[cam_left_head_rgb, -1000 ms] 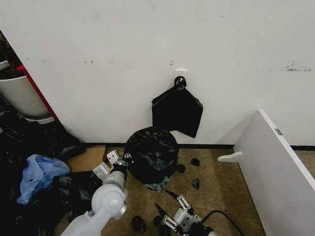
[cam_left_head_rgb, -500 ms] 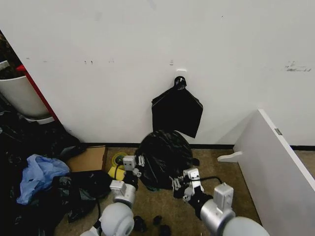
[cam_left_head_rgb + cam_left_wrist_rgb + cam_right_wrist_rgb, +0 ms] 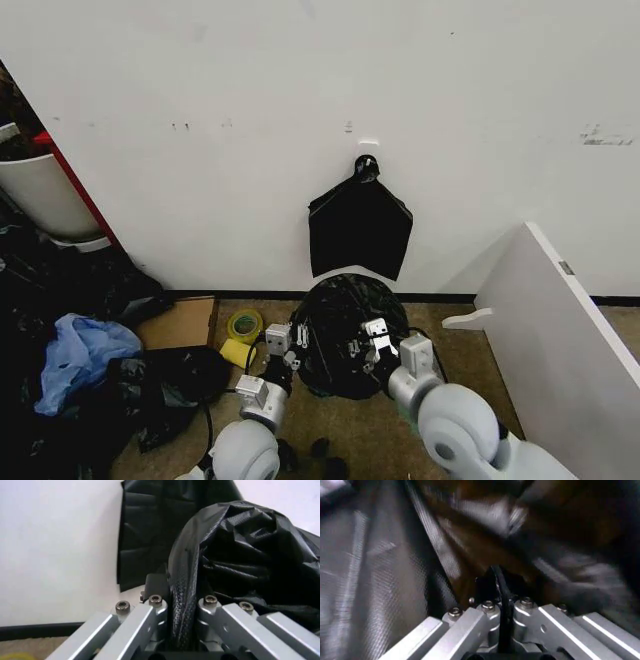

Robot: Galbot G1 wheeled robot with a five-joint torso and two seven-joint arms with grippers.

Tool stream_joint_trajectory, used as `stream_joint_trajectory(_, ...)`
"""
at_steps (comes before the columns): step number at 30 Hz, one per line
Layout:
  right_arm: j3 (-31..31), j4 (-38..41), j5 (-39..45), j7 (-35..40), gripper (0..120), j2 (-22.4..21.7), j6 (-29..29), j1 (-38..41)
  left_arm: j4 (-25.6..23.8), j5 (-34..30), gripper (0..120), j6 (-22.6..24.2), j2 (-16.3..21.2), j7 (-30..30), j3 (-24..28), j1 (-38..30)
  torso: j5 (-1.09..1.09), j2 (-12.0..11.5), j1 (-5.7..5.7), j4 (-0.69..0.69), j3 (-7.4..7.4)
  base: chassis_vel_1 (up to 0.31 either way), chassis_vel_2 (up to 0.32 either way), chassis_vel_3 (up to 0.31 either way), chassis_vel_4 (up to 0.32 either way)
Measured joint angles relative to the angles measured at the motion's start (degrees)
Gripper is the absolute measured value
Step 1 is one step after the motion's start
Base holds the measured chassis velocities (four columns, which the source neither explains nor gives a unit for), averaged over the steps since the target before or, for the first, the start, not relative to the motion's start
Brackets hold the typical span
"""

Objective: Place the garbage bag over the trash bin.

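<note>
- We find the garbage bag point(image 3: 350, 335) on the floor at the foot of the white wall point(image 3: 200, 120), a crinkled black mass directly below the flat black pack point(image 3: 360, 228) that hangs on that wall.
- The left gripper point(image 3: 297, 347) is at the bag's left edge. In the left wrist view its jaws are clamped on a fold of the bag point(image 3: 185, 603).
- The right gripper point(image 3: 360, 350) is at the bag's front, right of centre. In the right wrist view its jaws pinch a thin edge of black film point(image 3: 502, 603), with more of the bag close around it.
- We cannot make out the trash bin; black plastic covers that spot.
- A yellow tape roll point(image 3: 244, 325) lies just left of the bag, and a blue plastic bag point(image 3: 75, 355) lies well apart to the left.
</note>
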Motion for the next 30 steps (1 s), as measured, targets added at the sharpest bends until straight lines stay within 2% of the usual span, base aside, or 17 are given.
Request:
stream_joint_trajectory(3, -1.2, -1.6, -2.7, -0.1, 0, 0.6, -0.2, 0.6, 0.1, 0.1, 4, 0.0, -0.2, 0.3, 0.5, -0.2, 0.00, 0.0, 0.00, -0.01, 0.00, 0.000, 0.000, 0.000, 0.000)
stream_joint_trajectory(8, -4.3, -6.3, -14.0, -2.6, 0, 1.7, -0.1, 2.9, 1.0, 2.7, 4, -1.0, -0.4, 1.2, 2.0, -0.3, 0.01, 0.0, 0.00, 0.00, 0.00, 0.000, 0.000, 0.000, 0.000)
stream_joint_trajectory(14, -5.8, -9.2, -20.1, -4.5, 0, 1.2, 0.0, 3.4, 0.7, 2.9, 4, -1.0, -0.8, 1.7, 3.3, 0.0, 0.00, 0.0, 0.00, -0.01, -0.01, 0.000, 0.000, 0.000, 0.000)
stream_joint_trajectory(19, -5.8, -11.6, -21.3, -4.3, 0, 1.1, 0.0, 3.5, 0.1, 2.9, 4, -1.1, -0.5, 2.0, 3.5, 0.1, 0.01, 0.0, 0.00, -0.01, -0.01, 0.000, 0.000, 0.000, 0.000)
stream_joint_trajectory(23, -7.0, -11.6, -22.6, -4.4, 0, 0.8, -3.5, 3.1, -0.3, 3.0, 4, -1.2, -0.1, 2.3, 3.7, 0.2, 0.00, 0.0, 0.00, -0.01, -0.01, 0.000, 0.000, 0.000, 0.000)
stream_joint_trajectory(30, -8.2, -13.4, -22.6, -4.5, 0, 2.6, -2.3, 4.7, -0.3, 4.2, 4, -1.6, 0.3, 2.8, 4.2, 0.5, 0.00, 0.0, 0.00, 0.00, -0.01, 0.000, 0.000, 0.000, 0.000)
